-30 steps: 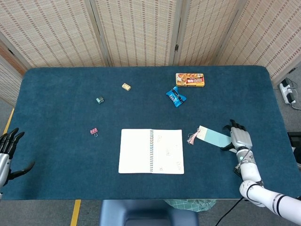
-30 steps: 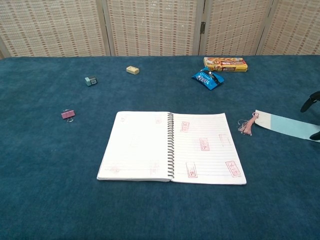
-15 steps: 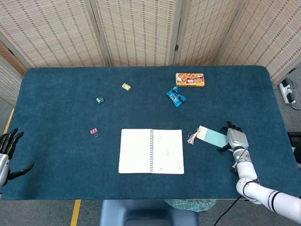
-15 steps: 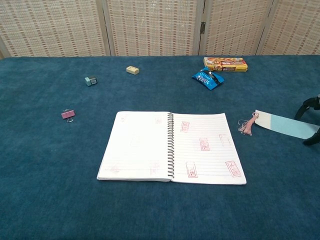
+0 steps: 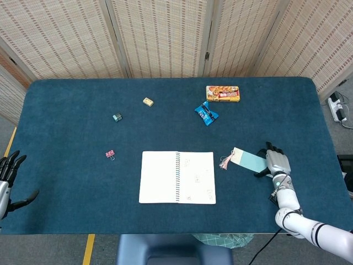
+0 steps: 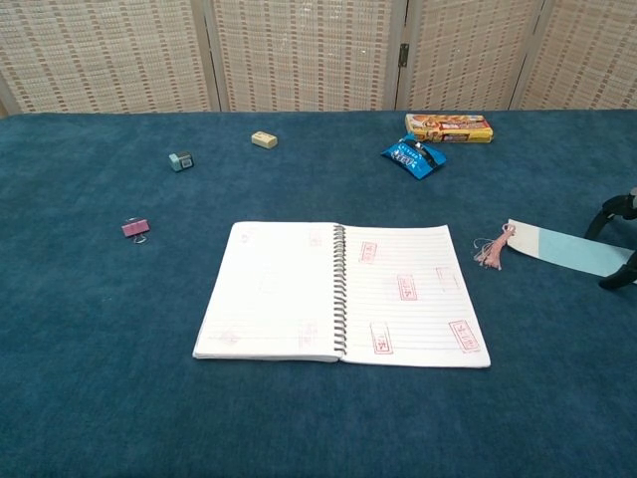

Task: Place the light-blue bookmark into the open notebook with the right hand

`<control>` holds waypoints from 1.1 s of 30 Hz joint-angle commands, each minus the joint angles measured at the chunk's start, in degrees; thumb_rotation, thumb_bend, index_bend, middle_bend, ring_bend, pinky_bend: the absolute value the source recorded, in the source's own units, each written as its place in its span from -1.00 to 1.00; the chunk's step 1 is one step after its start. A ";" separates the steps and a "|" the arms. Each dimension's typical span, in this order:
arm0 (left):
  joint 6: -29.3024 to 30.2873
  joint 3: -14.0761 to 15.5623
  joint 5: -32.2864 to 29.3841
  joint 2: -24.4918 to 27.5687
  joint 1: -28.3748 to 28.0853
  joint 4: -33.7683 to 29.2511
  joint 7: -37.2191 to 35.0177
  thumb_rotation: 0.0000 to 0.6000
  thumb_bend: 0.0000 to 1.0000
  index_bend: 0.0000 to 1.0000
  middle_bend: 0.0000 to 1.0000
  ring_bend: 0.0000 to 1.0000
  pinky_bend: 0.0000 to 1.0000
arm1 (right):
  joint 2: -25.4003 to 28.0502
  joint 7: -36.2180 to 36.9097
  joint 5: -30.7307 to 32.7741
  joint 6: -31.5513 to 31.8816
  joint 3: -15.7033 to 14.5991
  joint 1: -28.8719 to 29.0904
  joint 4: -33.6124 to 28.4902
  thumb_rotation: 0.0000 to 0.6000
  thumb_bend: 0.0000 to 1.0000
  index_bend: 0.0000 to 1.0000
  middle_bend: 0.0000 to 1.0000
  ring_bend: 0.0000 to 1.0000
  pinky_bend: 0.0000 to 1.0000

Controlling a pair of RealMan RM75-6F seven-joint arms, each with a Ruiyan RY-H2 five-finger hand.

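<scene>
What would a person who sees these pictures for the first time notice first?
Most likely the open notebook, bright white on the dark blue table, near its front edge. Just to its right lies the light-blue bookmark with a pink tassel, and the right hand is at the bookmark's far end. Farther back sit an orange box and a blue packet.

Our right hand [image 5: 277,164] sits low at the right side, palm down, forearm reaching back toward the near right corner. Its dark fingers [image 6: 619,204] curl downward; whether they actually grip anything we cannot tell from either view. Our left hand [image 5: 6,175] hangs at the far left edge, fingers spread and pointing forward, thumb out, holding nothing.
</scene>
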 commanded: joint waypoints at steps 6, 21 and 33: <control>0.03 0.01 -0.08 0.01 0.09 0.12 -0.03 1.00 -0.45 -0.77 -1.00 -1.00 -1.00 | -0.40 0.82 -0.09 -0.13 0.14 0.08 0.86 1.00 -0.54 -0.10 -0.98 -1.00 -1.00; -0.35 0.02 -0.21 -0.14 -0.02 0.35 0.12 1.00 -0.45 -0.77 -1.00 -1.00 -1.00 | -0.48 2.18 -0.83 -0.73 0.23 -0.07 2.22 1.00 -0.46 -0.02 -0.91 -1.00 -1.00; -0.31 -0.04 -0.28 -0.24 0.01 0.47 0.27 1.00 -0.45 -0.78 -1.00 -1.00 -1.00 | 0.01 7.28 -9.96 1.83 0.87 -1.90 0.82 1.00 -0.41 0.02 -0.88 -1.00 -1.00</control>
